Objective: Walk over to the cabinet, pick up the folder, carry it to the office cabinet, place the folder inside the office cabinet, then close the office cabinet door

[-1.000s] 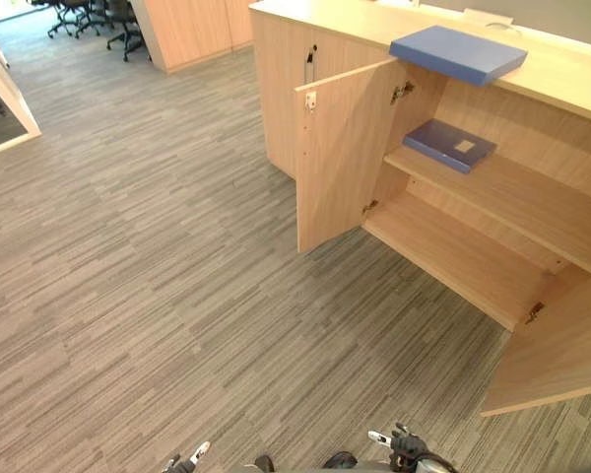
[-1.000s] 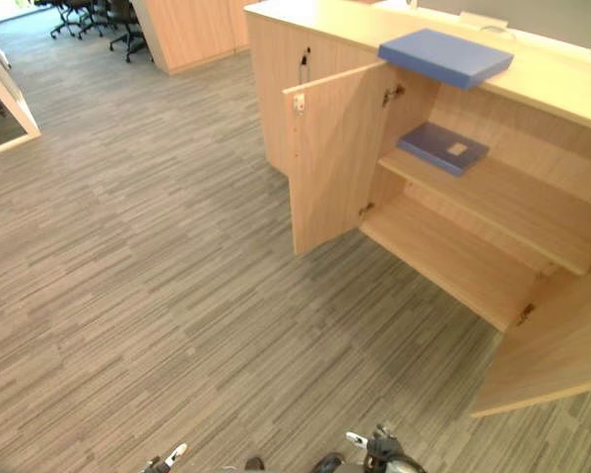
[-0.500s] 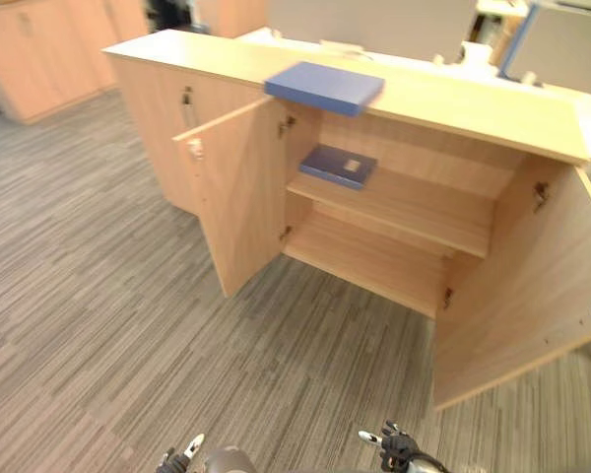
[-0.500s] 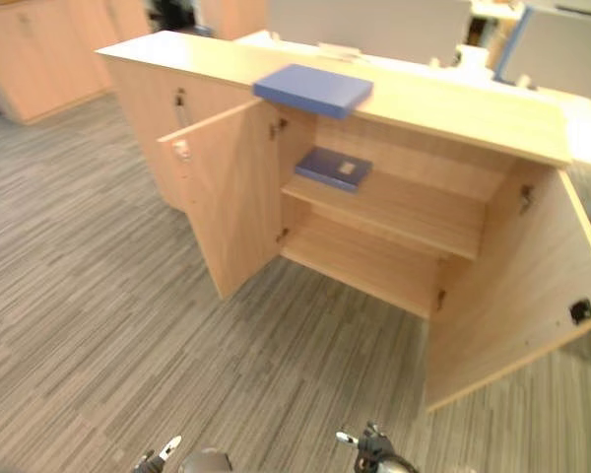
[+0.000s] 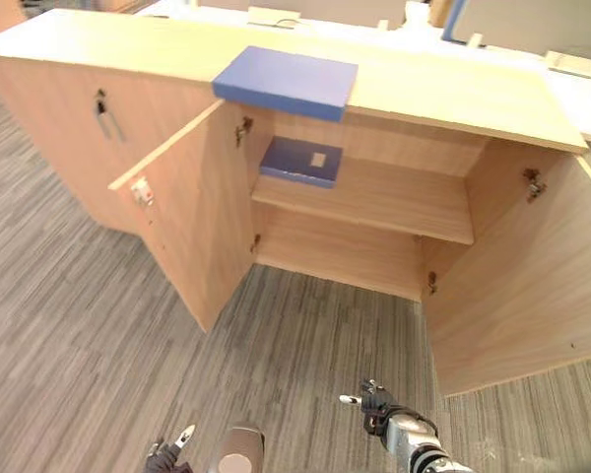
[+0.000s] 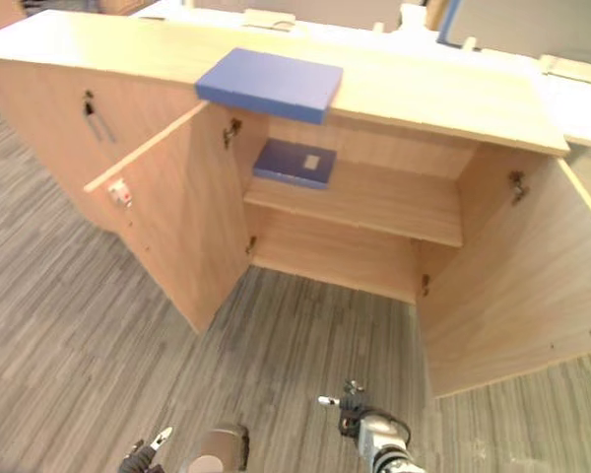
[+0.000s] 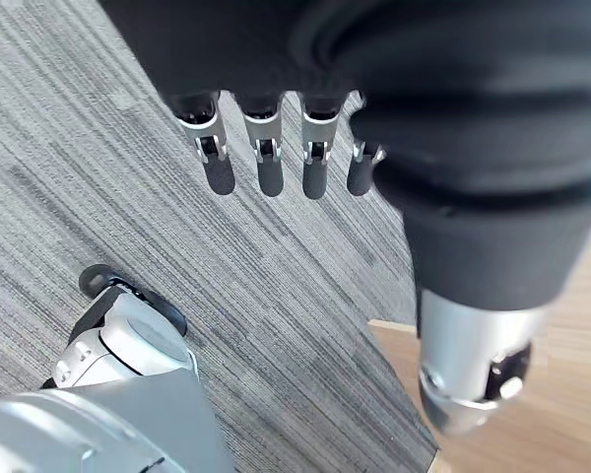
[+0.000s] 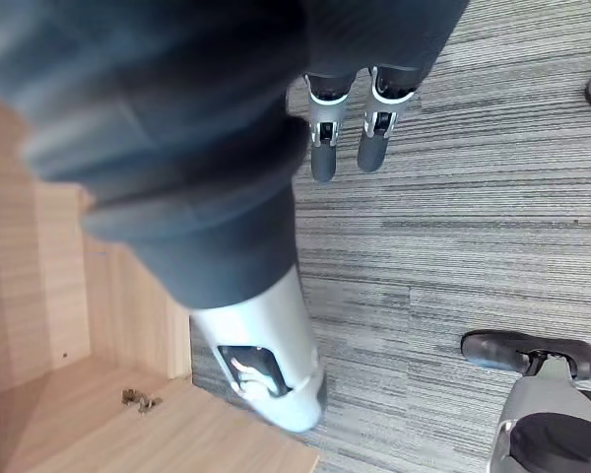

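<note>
Right hand (image 5: 376,404) has swung forward, left hand (image 5: 164,455) hangs low, both slack-fingered, empty

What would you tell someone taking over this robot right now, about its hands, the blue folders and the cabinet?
Left hand: open, empty, low over the carpet.
Right hand: open, empty, low too.
One blue folder lies on the cabinet top, at its front edge; a second folder lies on the upper shelf inside. Both cabinet doors stand open.
Done: the robot faces the cabinet.
Left: grasp the blue folder on top, put it inside, close the doors.
</note>
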